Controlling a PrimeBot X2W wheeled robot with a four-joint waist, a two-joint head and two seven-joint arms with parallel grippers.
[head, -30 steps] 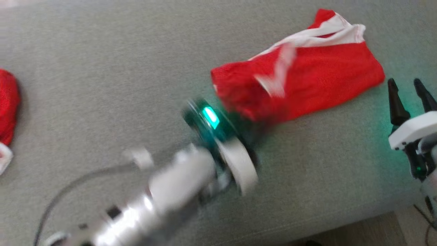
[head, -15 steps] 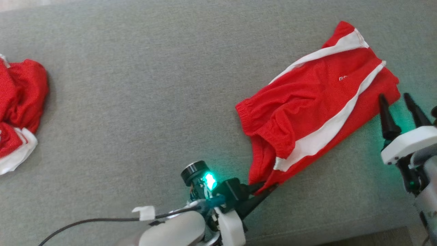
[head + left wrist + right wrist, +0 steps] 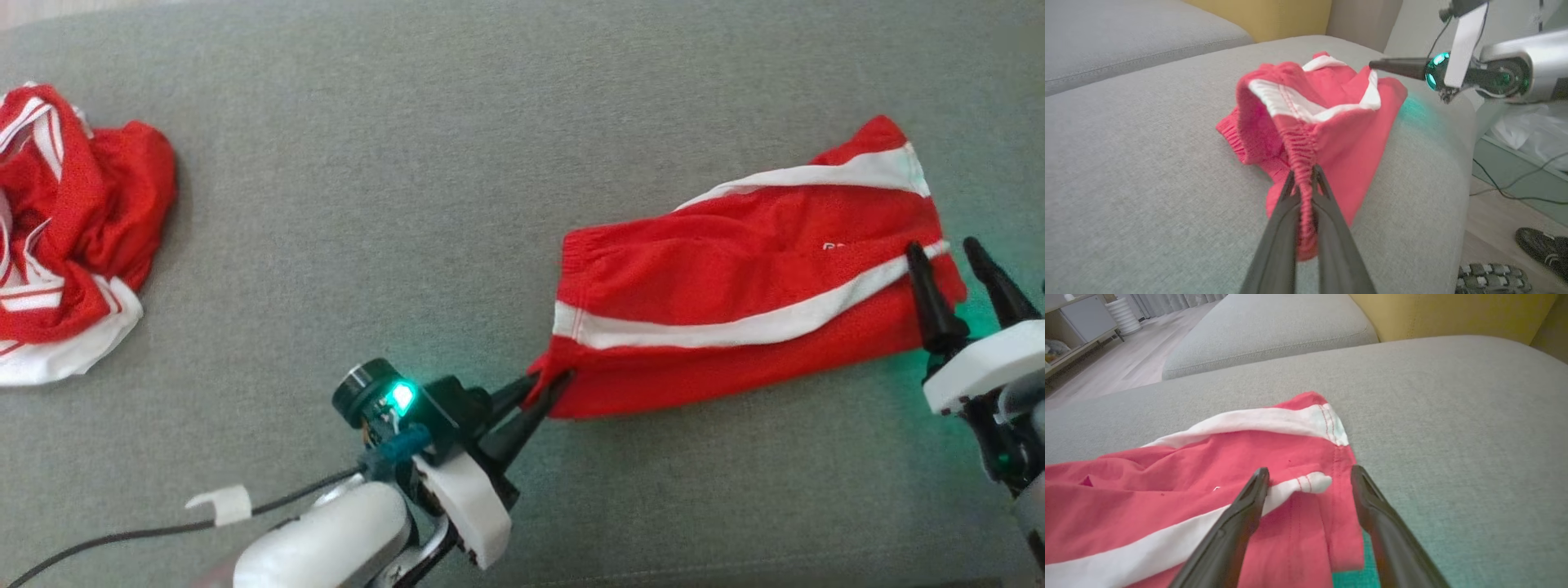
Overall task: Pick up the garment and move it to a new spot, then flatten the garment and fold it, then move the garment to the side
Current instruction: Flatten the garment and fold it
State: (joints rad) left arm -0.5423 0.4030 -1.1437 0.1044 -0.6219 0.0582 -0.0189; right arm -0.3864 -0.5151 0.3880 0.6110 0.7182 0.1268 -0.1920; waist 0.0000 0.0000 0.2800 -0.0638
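— Head view: what lay on the grey cushion point(image 3: 392, 163)?
— Red shorts point(image 3: 735, 278) with white stripes, stretched out at its right side. A crumpled red heap point(image 3: 73, 237) sat far left.
— And the grippers?
— The left gripper point(image 3: 549, 385) was clamped on the waistband corner. The right gripper point(image 3: 941, 243) stood at the leg hem, jaws wide apart, gripping nothing.

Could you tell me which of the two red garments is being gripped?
The red shorts stretched out on the right, waistband pinched by the left gripper; the crumpled garment lies untouched at left.
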